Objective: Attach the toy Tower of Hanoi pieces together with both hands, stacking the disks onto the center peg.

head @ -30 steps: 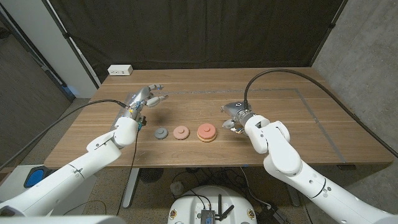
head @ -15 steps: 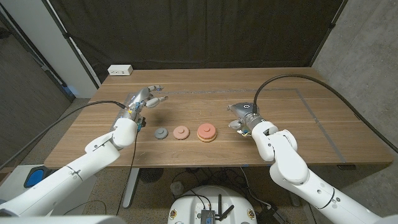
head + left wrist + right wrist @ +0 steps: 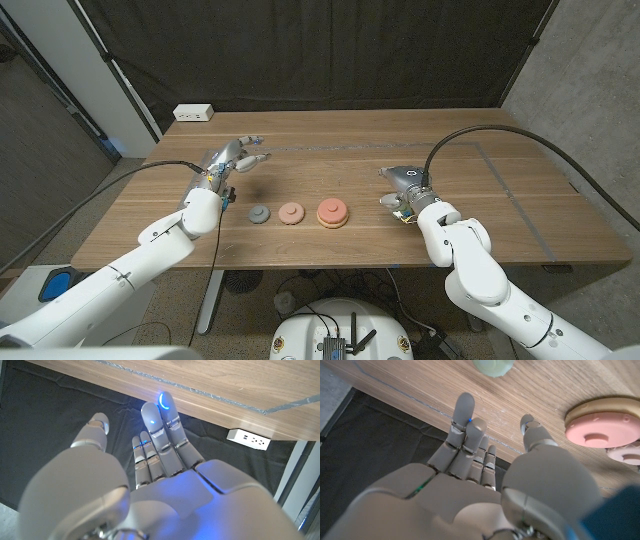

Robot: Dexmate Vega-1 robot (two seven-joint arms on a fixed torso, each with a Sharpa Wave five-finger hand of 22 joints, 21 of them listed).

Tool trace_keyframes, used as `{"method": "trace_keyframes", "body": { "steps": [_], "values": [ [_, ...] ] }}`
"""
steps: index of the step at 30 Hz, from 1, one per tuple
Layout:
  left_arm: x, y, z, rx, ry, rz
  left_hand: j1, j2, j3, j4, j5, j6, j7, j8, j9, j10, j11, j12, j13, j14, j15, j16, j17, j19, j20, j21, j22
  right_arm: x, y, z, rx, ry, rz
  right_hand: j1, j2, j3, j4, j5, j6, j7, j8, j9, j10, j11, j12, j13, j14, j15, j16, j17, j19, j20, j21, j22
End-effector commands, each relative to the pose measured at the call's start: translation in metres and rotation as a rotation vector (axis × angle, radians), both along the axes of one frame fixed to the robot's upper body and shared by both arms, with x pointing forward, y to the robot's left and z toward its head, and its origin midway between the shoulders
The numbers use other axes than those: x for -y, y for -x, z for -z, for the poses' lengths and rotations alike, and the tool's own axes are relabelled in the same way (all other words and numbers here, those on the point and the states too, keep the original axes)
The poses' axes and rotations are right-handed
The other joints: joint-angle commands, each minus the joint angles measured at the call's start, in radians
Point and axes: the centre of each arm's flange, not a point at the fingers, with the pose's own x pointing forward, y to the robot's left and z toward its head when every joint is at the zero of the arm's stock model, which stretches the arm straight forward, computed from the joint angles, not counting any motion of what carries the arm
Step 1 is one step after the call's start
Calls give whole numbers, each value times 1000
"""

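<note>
Wooden surface [image 3: 480, 190], four toy disks in a row, two robot hands empty.
Grey disk [image 3: 259, 214], pink disk [image 3: 291, 213], red disk on tan base [image 3: 332, 212], green disk near front edge; left hand [image 3: 228, 160] and right hand [image 3: 404, 186] released, fingers extended, right hand over green disk.

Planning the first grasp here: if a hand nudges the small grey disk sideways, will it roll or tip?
The grey disk lies flat on the table, so it would probably slide, not roll. It looks rigid and light, likely plastic. Its low profile may make pinching fiddly.
</note>
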Motion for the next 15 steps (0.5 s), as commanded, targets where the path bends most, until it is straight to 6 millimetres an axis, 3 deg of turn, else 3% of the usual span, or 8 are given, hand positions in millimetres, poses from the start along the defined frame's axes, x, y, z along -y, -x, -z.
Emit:
{"method": "trace_keyframes", "body": {
  "steps": [1, 15],
  "values": [
    [4, -1, -2, -2, -8, -9, -4, 0, 11, 0, 9, -5, -2, -3, 3, 1, 5, -2, 3, -7, -76, 7, 2, -4, -135, 7, 2, 24, -2, 6, 24, -36, 31, 9, 2, -3, -1, 0, 7, -25, -1, 0, 14, -7, 7, 6, 14, -64, 3, 6, 8, -92, 8, 3],
    [9, -4, -4, -5, -19, 3, -2, -2, 13, -1, 10, -11, 0, -4, 3, -2, 1, -2, 2, -9, -76, 8, -1, -8, -136, 15, -3, 37, -7, 14, 46, -90, 48, 18, 4, 0, -2, 1, 43, -30, 12, 1, 30, -13, 10, 11, 16, -64, 2, 10, 8, -92, 10, 3]
  ]
}}
